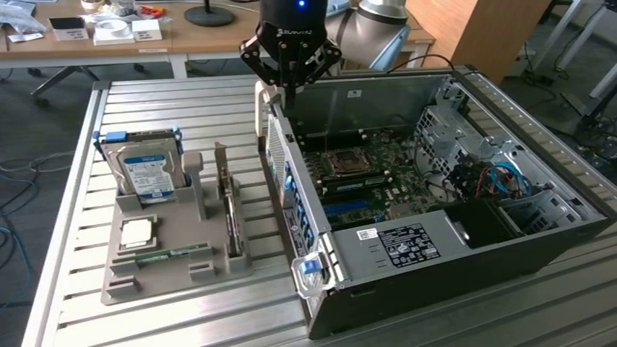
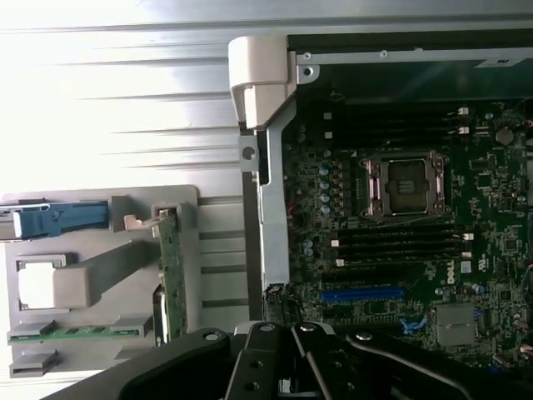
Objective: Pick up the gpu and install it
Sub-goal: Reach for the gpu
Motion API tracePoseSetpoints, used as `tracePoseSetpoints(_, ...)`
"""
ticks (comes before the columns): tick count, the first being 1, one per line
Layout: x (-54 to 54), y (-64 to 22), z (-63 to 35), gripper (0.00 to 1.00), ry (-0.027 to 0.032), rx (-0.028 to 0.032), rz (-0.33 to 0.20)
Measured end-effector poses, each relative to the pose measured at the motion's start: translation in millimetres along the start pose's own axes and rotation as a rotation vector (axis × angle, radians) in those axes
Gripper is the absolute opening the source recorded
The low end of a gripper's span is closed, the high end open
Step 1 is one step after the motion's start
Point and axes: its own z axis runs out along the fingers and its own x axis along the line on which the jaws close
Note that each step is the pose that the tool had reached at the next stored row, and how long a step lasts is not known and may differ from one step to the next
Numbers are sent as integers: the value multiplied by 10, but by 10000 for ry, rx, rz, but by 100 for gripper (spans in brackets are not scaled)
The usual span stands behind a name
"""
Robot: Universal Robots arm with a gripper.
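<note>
Grey tray (image 1: 159, 282): you find it on the slatted metal table (image 1: 154, 101), toward the exterior view's left, just beside the open computer case (image 1: 453, 278).
Hard drive (image 1: 147, 173): stands upright in the tray's far slot, with its blue-and-white label facing the camera.
Chip (image 1: 138, 231): lies flat in the tray, just in front of the hard drive.
Memory stick (image 1: 164, 255): lies in its groove next to the chip.
Gpu (image 1: 230, 213): stands on edge in the tray slot nearest the case, untouched, metal bracket at the far end.
Gripper (image 1: 282, 90): hangs over the case's rear wall, fingers pressed together, well apart from that card.
Motherboard (image 1: 376, 155): green, inside the case, which lies on its side with the open face up toward you.
</note>
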Motion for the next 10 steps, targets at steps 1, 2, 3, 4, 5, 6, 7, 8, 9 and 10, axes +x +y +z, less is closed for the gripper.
tracePoseSetpoints(1,18,-1,0,11,-1,0,0)
tracePoseSetpoints(2,31,-2,-1,11,0,0,0)
tracePoseSetpoints(3,44,-3,-1,11,0,0,-1)
tracePoseSetpoints(4,57,-4,-2,11,0,0,-1)
tracePoseSetpoints(5,69,-5,-2,11,0,0,-1)
tracePoseSetpoints(6,80,-6,-2,11,-1,0,0)
tracePoseSetpoints(7,89,-7,-2,11,0,0,-1)
tracePoseSetpoints(8,96,-7,-2,11,-2,-1,-1)
tracePoseSetpoints(9,96,-7,-2,11,0,-1,-1)
tracePoseSetpoints(10,96,-7,-2,11,-1,0,-1)
